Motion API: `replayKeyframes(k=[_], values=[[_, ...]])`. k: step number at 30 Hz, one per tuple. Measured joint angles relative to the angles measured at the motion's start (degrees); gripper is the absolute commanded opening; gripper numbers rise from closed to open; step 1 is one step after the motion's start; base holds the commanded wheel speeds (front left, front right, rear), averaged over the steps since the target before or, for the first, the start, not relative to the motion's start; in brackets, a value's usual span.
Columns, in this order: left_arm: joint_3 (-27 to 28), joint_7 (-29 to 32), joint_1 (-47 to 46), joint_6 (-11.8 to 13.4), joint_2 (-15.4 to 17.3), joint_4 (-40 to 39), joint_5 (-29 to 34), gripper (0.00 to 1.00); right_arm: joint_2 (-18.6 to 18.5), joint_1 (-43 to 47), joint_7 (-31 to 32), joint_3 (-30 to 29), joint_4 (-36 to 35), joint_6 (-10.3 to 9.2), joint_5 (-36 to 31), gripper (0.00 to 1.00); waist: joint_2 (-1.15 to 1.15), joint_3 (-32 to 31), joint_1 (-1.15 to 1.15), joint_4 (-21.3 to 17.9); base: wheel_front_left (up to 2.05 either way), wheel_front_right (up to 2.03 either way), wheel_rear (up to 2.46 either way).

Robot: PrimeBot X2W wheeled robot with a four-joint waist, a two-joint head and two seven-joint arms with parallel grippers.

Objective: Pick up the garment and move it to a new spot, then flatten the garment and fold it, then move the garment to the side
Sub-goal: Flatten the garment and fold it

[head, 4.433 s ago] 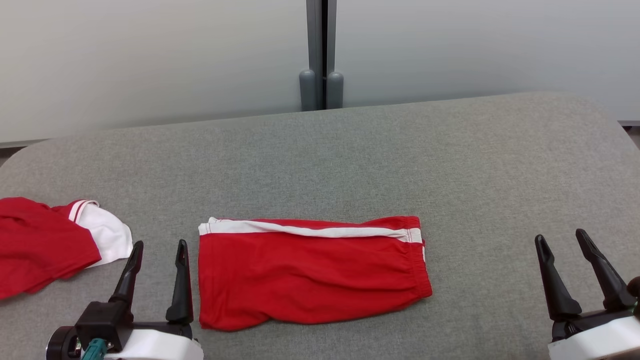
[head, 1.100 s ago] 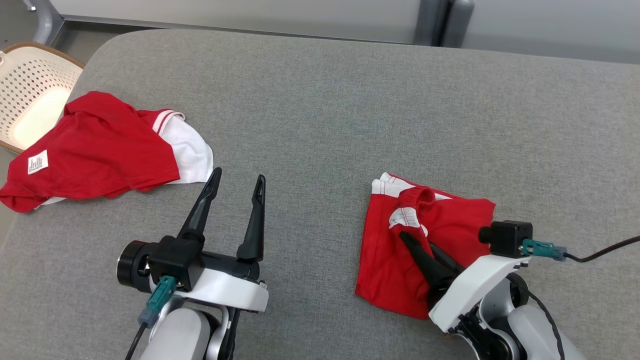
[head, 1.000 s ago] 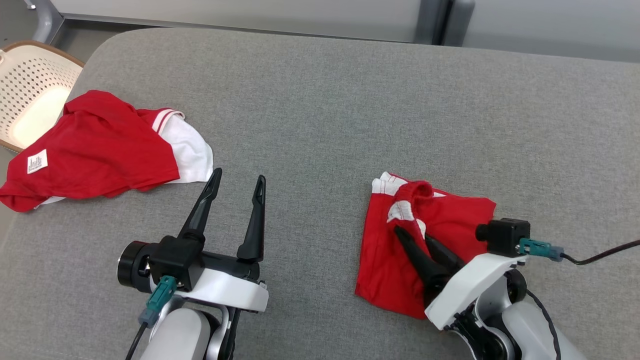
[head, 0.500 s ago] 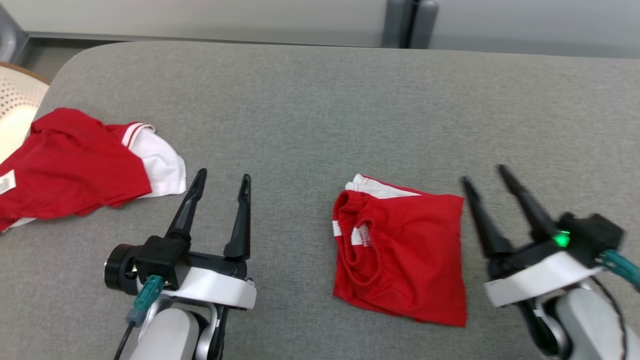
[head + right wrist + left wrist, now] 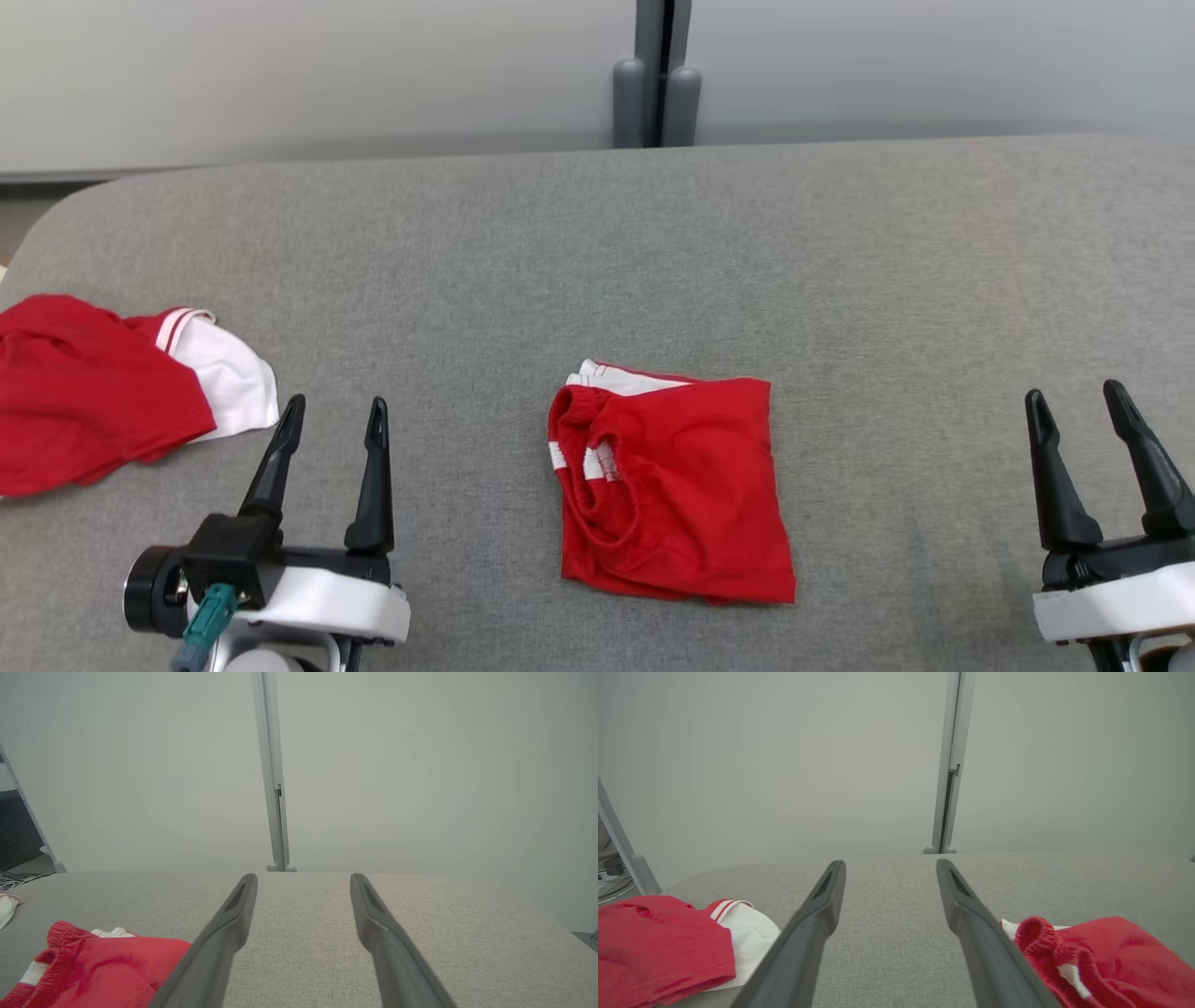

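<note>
The garment (image 5: 674, 485) is a pair of red shorts with white side stripes, folded into a rough square in the middle of the grey table (image 5: 597, 252), elastic waistband on its left side. It shows at the lower right of the left wrist view as the garment (image 5: 1101, 961) and at the lower left of the right wrist view as the garment (image 5: 98, 966). My left gripper (image 5: 336, 415) stands open at the lower left, well left of the shorts. At the lower right my right gripper (image 5: 1074, 401) is open too, well right of them. Neither touches cloth.
A second red garment with a white sleeve (image 5: 103, 397) lies crumpled at the table's left edge, also seen as the red and white cloth (image 5: 677, 947). A grey wall with a vertical post (image 5: 653, 75) stands behind the table's far edge.
My right gripper let go of the shorts' waistband, opened and drew back to the lower right. The folded shorts now lie flat. The head camera turned, shifting the whole picture.
</note>
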Motion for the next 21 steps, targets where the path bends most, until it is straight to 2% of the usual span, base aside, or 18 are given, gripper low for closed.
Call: replayKeyframes(k=[8, 21], values=[[0.3, 0.5, 6.3, 0.6, 1.2, -0.7, -0.8, 1.0, 0.9, 5.8, 3.4, -0.2, -2.0, 0.0, -0.7, 1.0, 0.0, -6.2, 0.0, -1.8, 0.0, 0.0, 0.0], [0.8, 3.1, 13.7, 2.0, 2.4, -3.6, -2.1, 1.0, 2.2, 11.5, 7.2, -1.4, -6.5, 0.0, -0.5, 1.0, 0.0, -12.8, 0.0, -3.5, 0.0, 0.0, 0.0]])
